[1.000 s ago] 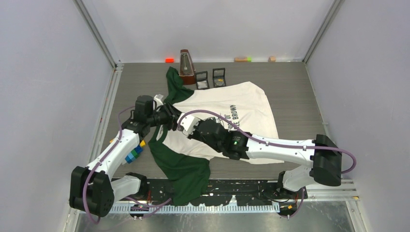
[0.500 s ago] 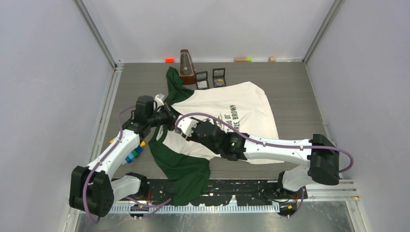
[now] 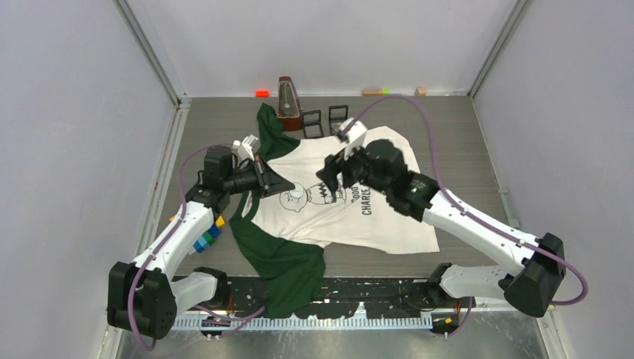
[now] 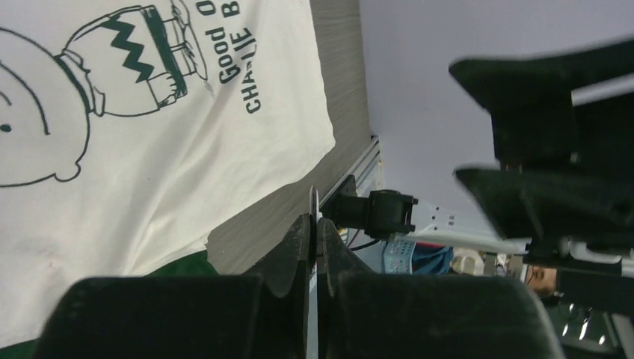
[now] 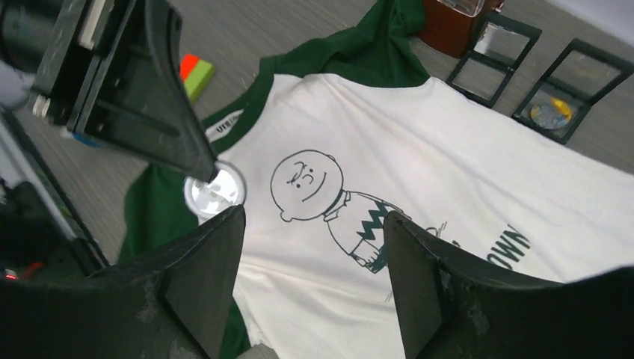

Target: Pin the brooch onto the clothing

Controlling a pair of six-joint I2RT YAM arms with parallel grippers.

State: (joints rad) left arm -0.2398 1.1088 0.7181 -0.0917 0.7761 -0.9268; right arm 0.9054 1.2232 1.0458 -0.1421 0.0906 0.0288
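The small round silvery-white brooch (image 5: 214,192) is pinched at its edge in the tips of the closed left claw (image 4: 314,228). It hangs well above the white T-shirt with dark green sleeves (image 3: 374,224), over the printed cartoon head. The shirt lies flat and print up on the grey wood-grain table (image 3: 448,127), collar towards the left arm and hem towards the right, so the pinning spot seems to lie below the left claw. The right claw (image 5: 312,221) hovers over the chest print, jaws wide and empty.
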